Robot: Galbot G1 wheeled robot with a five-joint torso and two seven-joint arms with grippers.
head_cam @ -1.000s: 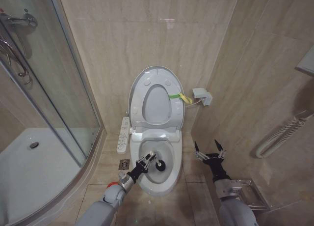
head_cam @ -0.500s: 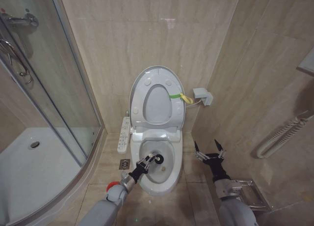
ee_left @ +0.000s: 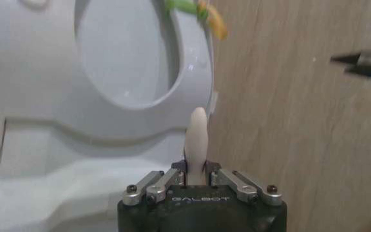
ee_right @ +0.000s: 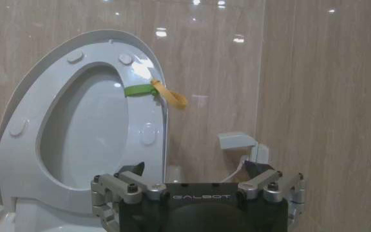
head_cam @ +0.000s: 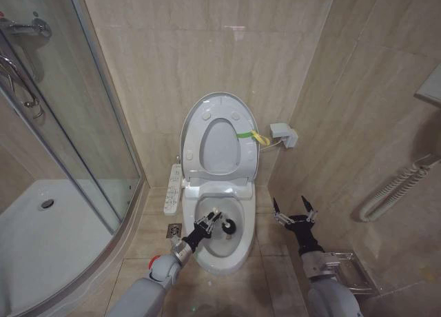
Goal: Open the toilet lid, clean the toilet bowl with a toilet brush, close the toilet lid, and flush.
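Note:
The toilet lid point(head_cam: 219, 96) stands raised against the back wall together with the seat ring point(head_cam: 198, 143); it also shows in the right wrist view point(ee_right: 18, 101). Below it the toilet bowl point(head_cam: 239, 251) lies uncovered. My left gripper point(head_cam: 205, 226) reaches over the bowl's left rim and is shut on the toilet brush point(head_cam: 229, 227), whose dark head is down inside the bowl. In the left wrist view the brush's pale handle point(ee_left: 198, 137) sticks out from between the shut fingers of the left gripper point(ee_left: 198, 174). My right gripper point(head_cam: 291, 207) hangs open to the right of the bowl, holding nothing.
A glass shower door point(head_cam: 89, 124) and white shower tray point(head_cam: 41, 241) fill the left side. A long white button panel point(head_cam: 173, 189) and a floor drain point(head_cam: 174, 229) sit left of the toilet. A wall box point(head_cam: 282, 133) and metal rack point(head_cam: 351, 272) are on the right.
The left gripper has shifted the brush a little inside the bowl, its head moving toward the back and then to the right. The right arm has stayed still.

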